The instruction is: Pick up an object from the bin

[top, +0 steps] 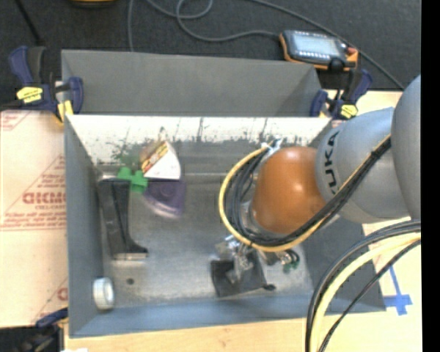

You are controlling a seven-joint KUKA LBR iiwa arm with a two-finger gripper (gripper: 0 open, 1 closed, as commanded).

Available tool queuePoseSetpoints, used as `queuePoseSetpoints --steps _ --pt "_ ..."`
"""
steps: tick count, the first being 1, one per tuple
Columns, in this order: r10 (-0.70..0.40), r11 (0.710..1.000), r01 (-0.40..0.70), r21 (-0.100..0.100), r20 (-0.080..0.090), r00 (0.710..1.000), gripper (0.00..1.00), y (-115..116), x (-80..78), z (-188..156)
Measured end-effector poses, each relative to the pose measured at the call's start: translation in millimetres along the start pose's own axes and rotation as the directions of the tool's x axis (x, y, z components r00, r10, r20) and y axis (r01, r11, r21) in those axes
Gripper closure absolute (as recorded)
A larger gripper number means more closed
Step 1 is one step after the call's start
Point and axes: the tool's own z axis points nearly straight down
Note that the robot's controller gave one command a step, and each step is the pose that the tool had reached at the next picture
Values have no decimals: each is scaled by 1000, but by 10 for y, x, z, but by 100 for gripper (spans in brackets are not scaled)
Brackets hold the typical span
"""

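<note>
- The gripper (pixel 238 259) hung directly above a flat black piece (pixel 226 281).
- I could not tell whether it was spread or closed.
- A long dark bar (pixel 116 218) lay well beyond it, opposite the arm.

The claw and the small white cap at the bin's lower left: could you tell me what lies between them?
In the camera view, only bare bin floor lies between the claw and the white cap; the dark L-shaped bar ends above it.

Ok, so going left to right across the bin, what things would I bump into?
Small white round cap → long dark grey bar → purple thing → black flat piece.
</note>
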Motion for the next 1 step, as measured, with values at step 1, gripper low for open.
queuePoseSetpoints --steps 1 --pt "-1 1000 1 0 0 1000 100 1 0 0"
